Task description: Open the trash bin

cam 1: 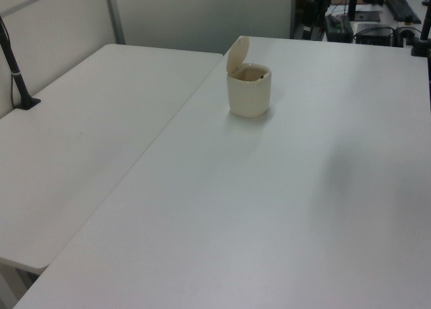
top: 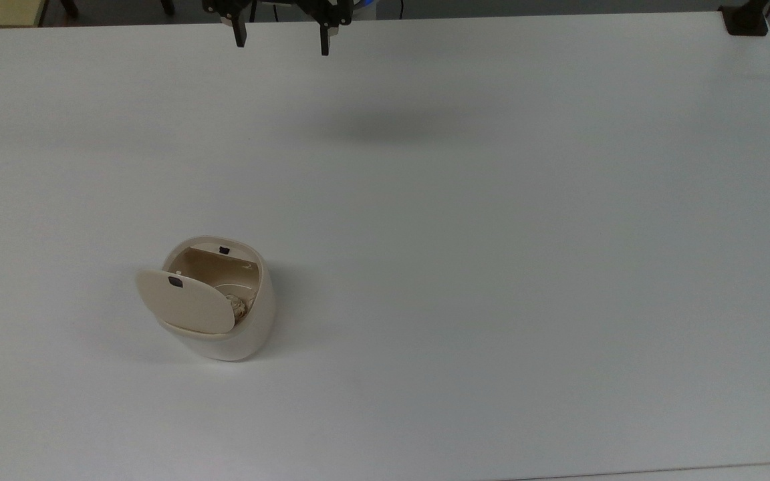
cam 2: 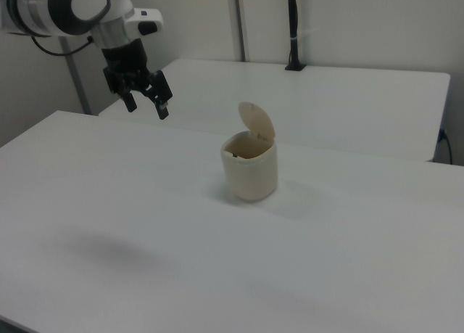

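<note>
In the right view, the Franka arm (cam 2: 58,10) reaches in from the right view's upper left, and its gripper (cam 2: 146,107) hangs in the air above the white table (cam 2: 145,224), with the two black fingers (cam 2: 163,109) spread wide and holding nothing. A soft shadow (cam 2: 109,252) lies on the tabletop toward the right view's lower left. Further to the right, near the middle of the right view, the trash bin (cam 2: 250,170) stands upright on the table, well apart from the gripper; its cream lid (cam 2: 257,121) is swung up on its hinge and the mouth is uncovered. Behind it lies a second white table (cam 2: 348,101) with a black pole (cam 2: 293,28) rising from its far edge. In the top view the trash bin (top: 231,321) sits in the lower left part of the table (top: 492,267), its raised lid (top: 184,304) showing a small black button (top: 174,281), with some crumpled scrap visible inside. The gripper (top: 281,43) is at the top view's upper edge, fingers apart. In the left view the trash bin (cam 1: 249,93) stands near the table's far end.
</note>
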